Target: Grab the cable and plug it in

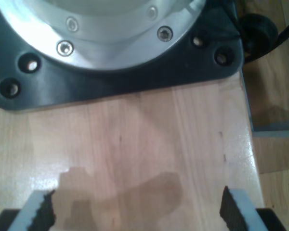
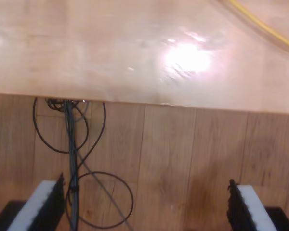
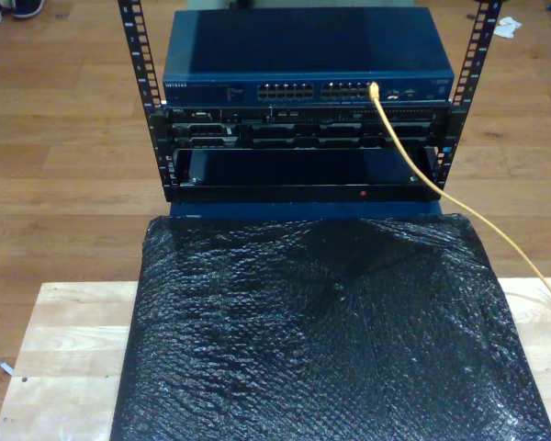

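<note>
Black sheet (image 3: 331, 340) before cabled (image 3: 413, 156) rack (image 3: 308, 101)

Your exterior view looks down from high over the wooden table (image 3: 55, 340) toward the far rack (image 3: 308, 101). Both wrist views look down close at that tabletop, one past its edge to the floor (image 2: 183, 168).

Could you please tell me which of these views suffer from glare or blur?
Second wrist view: bright glare patch on the wooden table, and the cable is blurred. First wrist view: soft focus, gripper shadows on the wood. Exterior view: sharper, dim, with sheen on the black sheet.
</note>
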